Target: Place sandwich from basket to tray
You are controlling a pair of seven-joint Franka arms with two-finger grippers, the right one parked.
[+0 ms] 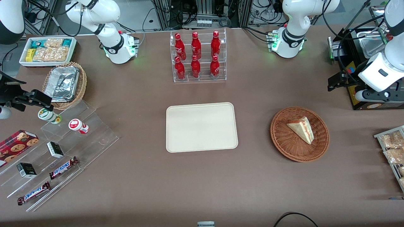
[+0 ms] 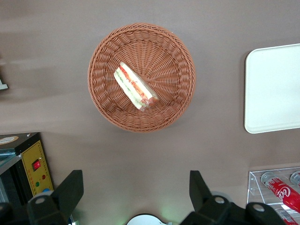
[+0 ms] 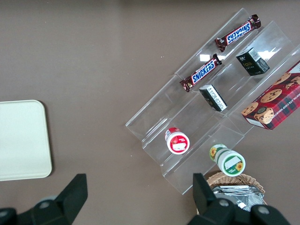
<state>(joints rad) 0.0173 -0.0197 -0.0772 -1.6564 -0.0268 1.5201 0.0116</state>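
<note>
Sandwich (image 2: 135,86) lies in basket (image 2: 103,101), at three o'clock from the bare tray (image 1: 176,138) in the front view. Pincer (image 2: 136,192) hangs above, fingers apart. Recommendation: descend centred, spanning the wedge's flat faces.

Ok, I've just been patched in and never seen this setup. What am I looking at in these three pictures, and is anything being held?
These are two white robot arms bolted to a brown table. The wide picture looks down from the front; the other two come from cameras on each arm's wrist.

The working arm's two-finger gripper hangs open above the table, holding nothing. Its camera looks down on the round reddish-brown wicker basket, where the triangular sandwich wedge lies. In the front view the sandwich rests in the basket, and the flat cream rectangular tray sits bare beside it, mid-table.

Also there: a clear rack of red bottles and stepped clear shelves with snack bars toward the parked arm's end.
</note>
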